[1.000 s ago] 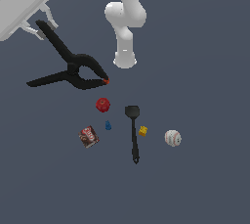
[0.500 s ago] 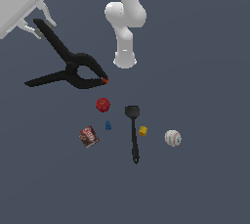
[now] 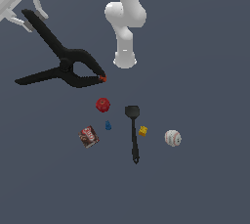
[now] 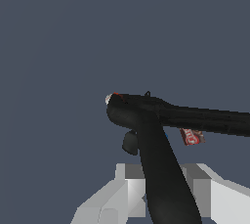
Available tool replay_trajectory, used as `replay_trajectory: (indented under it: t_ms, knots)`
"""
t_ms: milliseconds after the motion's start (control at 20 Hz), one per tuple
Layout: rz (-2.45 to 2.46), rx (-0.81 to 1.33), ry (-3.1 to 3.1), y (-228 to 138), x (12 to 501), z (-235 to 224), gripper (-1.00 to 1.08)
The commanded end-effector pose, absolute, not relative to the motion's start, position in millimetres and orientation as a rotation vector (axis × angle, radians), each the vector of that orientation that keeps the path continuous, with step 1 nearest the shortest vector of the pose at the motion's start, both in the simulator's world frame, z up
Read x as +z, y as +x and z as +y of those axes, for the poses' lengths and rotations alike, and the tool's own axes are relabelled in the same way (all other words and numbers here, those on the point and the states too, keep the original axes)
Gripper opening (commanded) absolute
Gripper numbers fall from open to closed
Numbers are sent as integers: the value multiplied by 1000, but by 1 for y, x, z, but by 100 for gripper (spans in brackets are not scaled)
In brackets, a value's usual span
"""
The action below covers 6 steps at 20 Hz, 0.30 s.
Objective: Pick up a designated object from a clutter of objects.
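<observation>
Where the exterior view's upper left corner cuts the arm off, these lines run left to right across that view.

End effector (image 3: pixel 28 9): at the exterior view's upper left, its pale fingers (image 3: pixel 40 4) on either side of the tip of one clamp handle; the wrist view shows that handle running between the two fingers (image 4: pixel 220 196), so it is closed on the handle.

Black clamp (image 3: pixel 68 64): the biggest item, upper left of the clutter, one long handle reaching up into the end effector, the other pointing to the exterior view's left; curved jaws point right, ending in a red-orange tip (image 3: pixel 103 78).

Brown-red box (image 3: pixel 89 136): lying on the tabletop (image 3: pixel 205 71) below the clamp, tilted.

Red round item (image 3: pixel 102 104): just below the clamp's tip, apart from it.

Blue piece (image 3: pixel 108 125): between the box and the spatula.

Black spatula (image 3: pixel 134 132): lying flat, blade toward the robot base (image 3: pixel 125 59), handle pointing away.

Yellow piece (image 3: pixel 143 130): just beside the spatula's handle.

White baseball (image 3: pixel 173 138): farthest to the exterior view's right, well apart from the clamp.
</observation>
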<state>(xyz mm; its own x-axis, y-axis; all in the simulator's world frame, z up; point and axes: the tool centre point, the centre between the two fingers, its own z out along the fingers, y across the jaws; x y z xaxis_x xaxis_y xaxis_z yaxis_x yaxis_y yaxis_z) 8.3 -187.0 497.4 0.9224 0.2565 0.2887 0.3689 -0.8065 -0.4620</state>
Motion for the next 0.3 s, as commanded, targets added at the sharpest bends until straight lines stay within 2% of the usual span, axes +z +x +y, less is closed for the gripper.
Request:
replay_trajectory:
  t_ms: [0,250]
  knots:
    - [-449,-292,-2555,11,503,-187,-100]
    - [-449,-292,-2555,13,505,-187,-100]
